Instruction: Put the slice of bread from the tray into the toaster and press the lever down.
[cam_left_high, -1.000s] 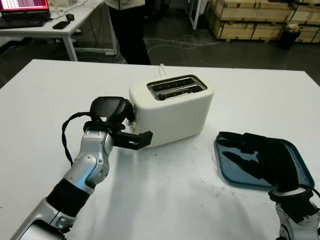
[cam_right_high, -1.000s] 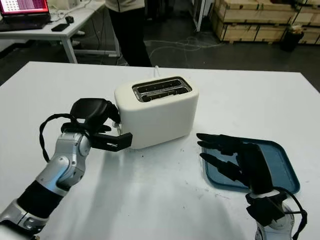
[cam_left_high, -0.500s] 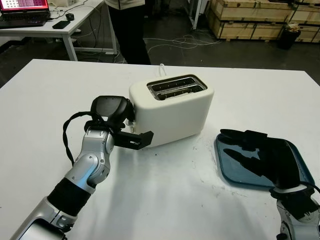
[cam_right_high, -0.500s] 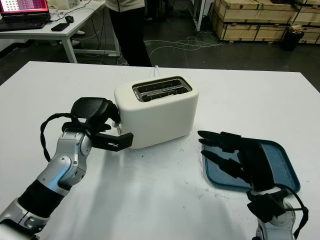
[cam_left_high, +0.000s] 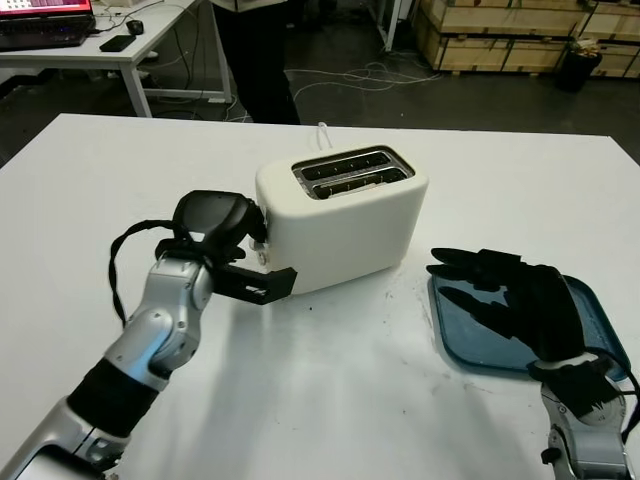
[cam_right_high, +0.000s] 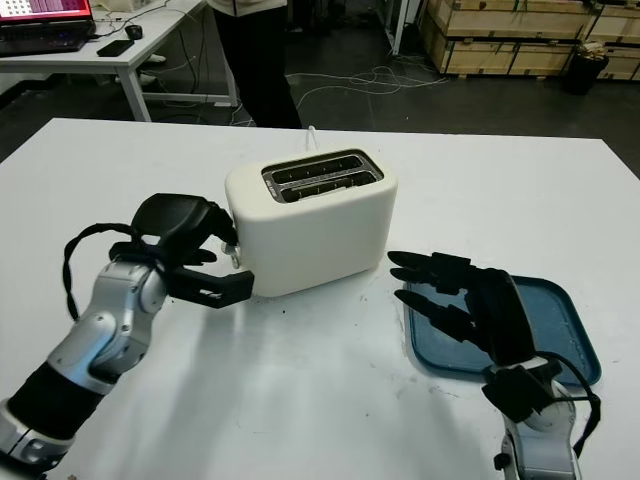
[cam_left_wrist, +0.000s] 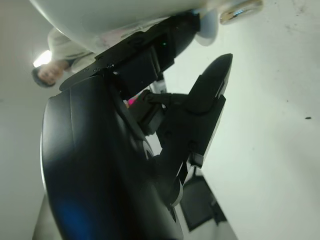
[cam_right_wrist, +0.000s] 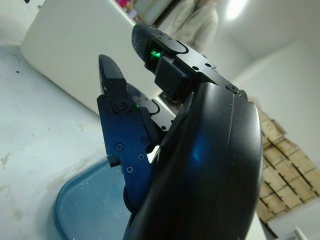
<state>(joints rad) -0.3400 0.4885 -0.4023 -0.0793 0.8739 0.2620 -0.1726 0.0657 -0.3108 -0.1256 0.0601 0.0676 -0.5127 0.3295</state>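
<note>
- Head views: left hand (cam_left_high: 222, 235) is set against the toaster (cam_left_high: 340, 215) at its lever end, fingers curled, nothing clasped. Bread cannot be made out; slots look dark.
- Left wrist view: lever (cam_left_wrist: 240, 11) is best pressed straight down.
- Right wrist view: right hand (cam_right_wrist: 150, 145), open and holding nothing, hangs above the tray (cam_right_wrist: 90, 210) beside the toaster.

**Silver arms, black hands**

The left arm (cam_left_high: 160, 330) is showing a silver jointed shell with a black band lower down, and a black cable (cam_left_high: 118, 262) is looping beside its wrist. Both the left hand (cam_left_high: 225, 245) and right hand (cam_left_high: 510, 305) are wearing glossy black casings; small screws (cam_right_wrist: 122, 145) and a green light (cam_right_wrist: 155, 52) are showing.
</note>
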